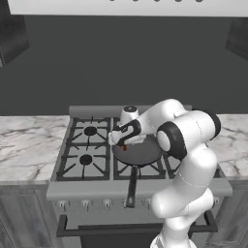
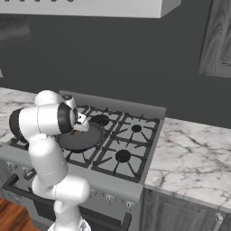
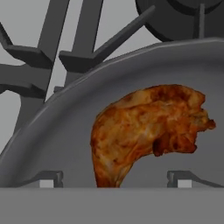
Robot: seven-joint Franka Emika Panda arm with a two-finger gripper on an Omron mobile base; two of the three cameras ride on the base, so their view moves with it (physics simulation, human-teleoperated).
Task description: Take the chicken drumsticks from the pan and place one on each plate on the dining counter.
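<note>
Claw point(image 3: 115, 183), spread open, straddles one chicken drumstick point(image 3: 144, 127) in one pan point(image 3: 52, 144).

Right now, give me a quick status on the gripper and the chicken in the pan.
Gripper open, low over the pan. One drumstick between the fingertips, lying in the pan, not yet gripped. Nothing blocking.

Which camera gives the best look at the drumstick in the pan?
The hand view: the drumstick sits large and unobstructed on the pan, between the fingertips. In the left base view it is a small reddish speck under the gripper; in the right base view, a sliver.
</note>
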